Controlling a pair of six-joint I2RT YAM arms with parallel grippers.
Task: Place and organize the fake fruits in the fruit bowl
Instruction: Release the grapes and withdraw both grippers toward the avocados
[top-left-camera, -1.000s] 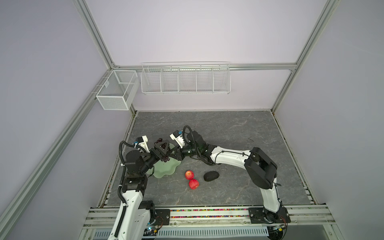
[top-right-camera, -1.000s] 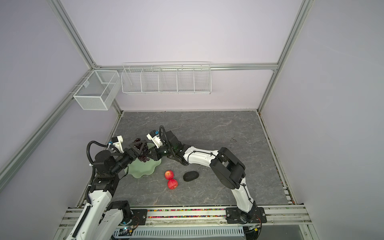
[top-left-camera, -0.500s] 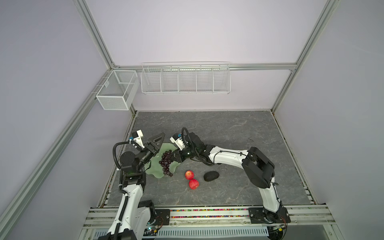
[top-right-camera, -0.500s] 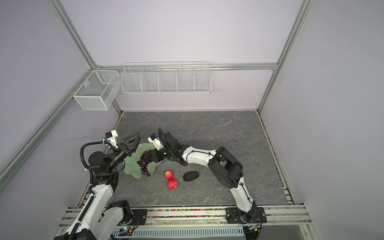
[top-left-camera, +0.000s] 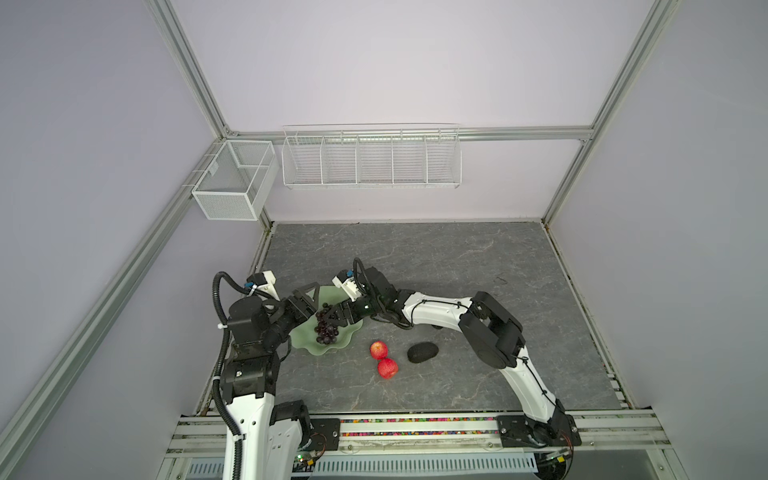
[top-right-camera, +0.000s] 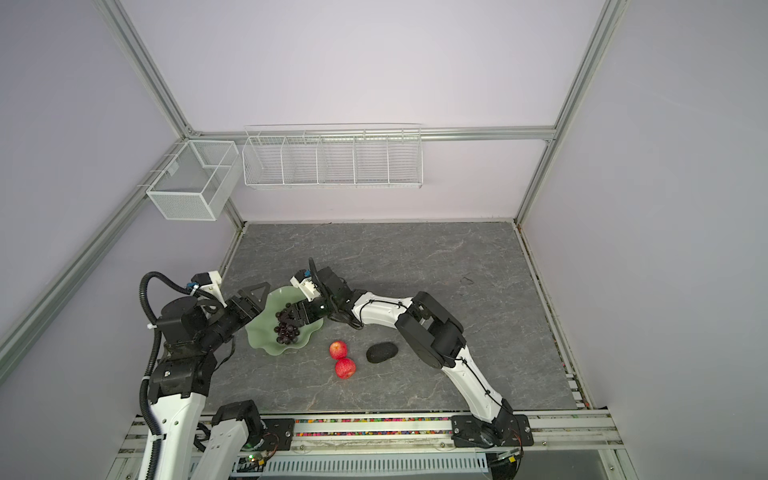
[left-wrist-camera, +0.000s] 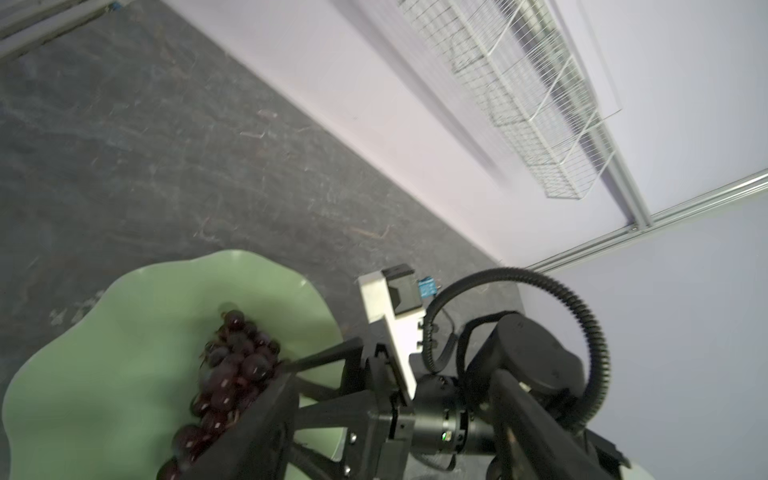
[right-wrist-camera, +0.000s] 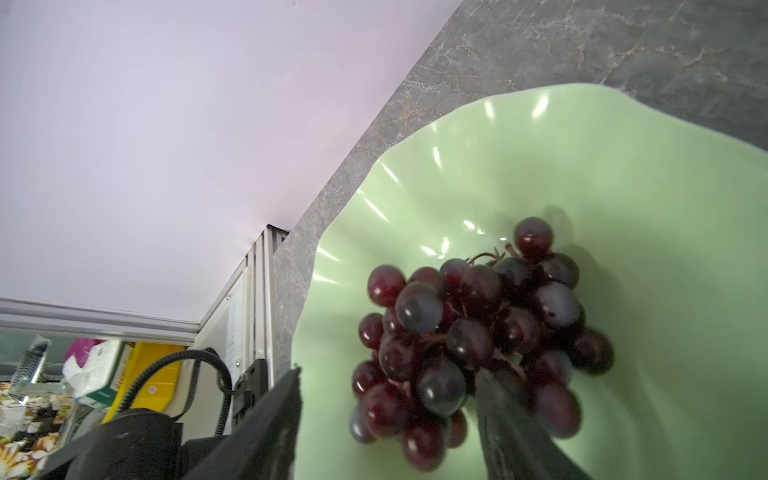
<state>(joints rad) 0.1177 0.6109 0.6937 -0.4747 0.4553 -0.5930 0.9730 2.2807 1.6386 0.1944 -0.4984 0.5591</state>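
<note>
The grapes lie in the green bowl, lower left of centre in both top views. The right end effector hangs spread over them. The left end effector is spread at the bowl's rim. The next move is probably to take the grapes out of the bowl.

The left gripper is crowding the bowl's left rim, and the right gripper is straddling the grapes from the right. The bowl's near rim is lying open, though two apples and an avocado are sitting nearby on the table.
</note>
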